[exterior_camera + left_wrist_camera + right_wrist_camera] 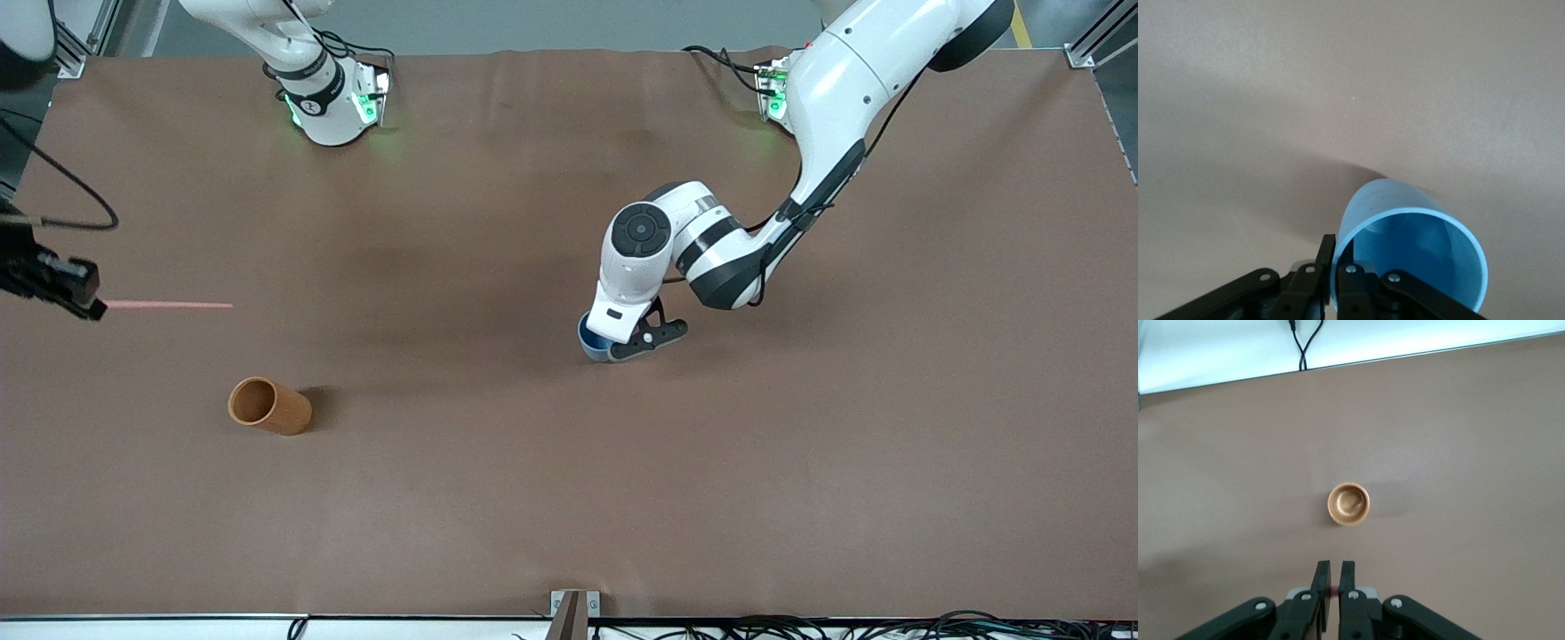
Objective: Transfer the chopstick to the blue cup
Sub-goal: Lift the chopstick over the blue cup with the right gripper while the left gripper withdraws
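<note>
a: where's the chopstick [169, 305] right now?

b: up in the air at the right arm's end of the table, lying roughly level, a thin pink line. one end is pinched in the right gripper [96, 310], whose fingers are closed down narrow on it. in the right wrist view only a tiny pink speck of it [1333, 591] shows between the fingers [1321, 587]; the rest is hidden from that camera.

a: and the blue cup [591, 340]?

b: near the middle of the table, mostly covered by the left arm's hand in the front view, so only a curved blue edge peeks out. the left wrist view shows it better [1418, 250]: tilted, mouth toward the camera, with the rim's lower part cut off by the frame.

a: is the left gripper [633, 345] holding it?

b: yes, its fingers [1346, 273] are clamped narrow on the cup's wall at the rim, one inside and one outside. i can't tell whether the cup's base touches the brown table [569, 498].

a: how do the arms sit?

b: the left arm reaches from its base and bends down at the wrist over the cup. the right arm is partly out of frame; its white base and lower arm show at the top left, and its dark hand shows at the edge.

a: anything else?

b: an orange-brown cup [268, 405] stands nearer the front camera than the chopstick, well apart from the blue cup; the right wrist view looks straight down into it [1349, 504].
</note>
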`<move>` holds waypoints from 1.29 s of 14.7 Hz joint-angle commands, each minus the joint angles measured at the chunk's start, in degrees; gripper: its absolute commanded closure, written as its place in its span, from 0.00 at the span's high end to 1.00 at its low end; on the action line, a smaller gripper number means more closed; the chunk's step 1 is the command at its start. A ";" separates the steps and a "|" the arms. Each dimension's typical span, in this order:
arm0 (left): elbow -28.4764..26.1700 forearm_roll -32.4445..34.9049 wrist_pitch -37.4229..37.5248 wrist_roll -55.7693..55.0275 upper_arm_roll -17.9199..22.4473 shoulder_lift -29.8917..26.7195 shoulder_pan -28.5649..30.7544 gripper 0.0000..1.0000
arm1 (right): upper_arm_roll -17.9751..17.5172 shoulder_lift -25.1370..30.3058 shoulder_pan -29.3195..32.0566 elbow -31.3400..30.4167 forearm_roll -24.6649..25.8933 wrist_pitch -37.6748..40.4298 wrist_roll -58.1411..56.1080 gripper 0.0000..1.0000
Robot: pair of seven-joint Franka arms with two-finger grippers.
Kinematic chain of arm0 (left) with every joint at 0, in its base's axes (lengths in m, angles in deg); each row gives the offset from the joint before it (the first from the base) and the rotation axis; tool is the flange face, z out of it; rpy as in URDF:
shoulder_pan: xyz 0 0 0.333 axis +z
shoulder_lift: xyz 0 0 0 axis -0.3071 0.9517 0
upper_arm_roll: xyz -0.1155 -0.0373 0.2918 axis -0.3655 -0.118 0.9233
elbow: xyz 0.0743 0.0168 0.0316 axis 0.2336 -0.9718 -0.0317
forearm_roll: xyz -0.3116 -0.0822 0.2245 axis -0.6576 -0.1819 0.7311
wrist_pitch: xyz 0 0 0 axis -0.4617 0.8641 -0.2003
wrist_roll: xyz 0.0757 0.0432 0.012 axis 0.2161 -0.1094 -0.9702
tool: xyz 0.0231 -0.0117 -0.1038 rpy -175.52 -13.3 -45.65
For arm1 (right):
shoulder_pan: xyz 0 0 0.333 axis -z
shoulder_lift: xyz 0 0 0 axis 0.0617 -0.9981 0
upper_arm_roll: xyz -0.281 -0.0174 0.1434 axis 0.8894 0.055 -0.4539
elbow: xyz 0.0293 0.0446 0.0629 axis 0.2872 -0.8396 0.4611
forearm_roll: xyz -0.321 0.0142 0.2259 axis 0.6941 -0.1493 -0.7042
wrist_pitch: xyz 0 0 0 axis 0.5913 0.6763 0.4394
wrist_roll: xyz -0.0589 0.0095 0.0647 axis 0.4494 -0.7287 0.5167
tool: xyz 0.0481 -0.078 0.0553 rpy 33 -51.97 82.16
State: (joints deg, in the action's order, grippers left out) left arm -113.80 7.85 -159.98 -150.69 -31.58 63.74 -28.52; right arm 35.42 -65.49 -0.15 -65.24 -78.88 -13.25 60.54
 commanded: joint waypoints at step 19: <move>0.95 -18.77 10.82 33.25 14.40 -21.89 2.81 1.00 | -0.22 -9.72 -30.39 2.72 4.62 -24.18 27.82 0.03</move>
State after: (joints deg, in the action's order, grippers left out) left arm -111.15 -6.23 -151.14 -125.54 -21.76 46.37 -25.45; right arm 34.62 -72.46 -26.39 -64.23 -77.32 -35.03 81.77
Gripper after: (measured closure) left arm 0.000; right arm 0.912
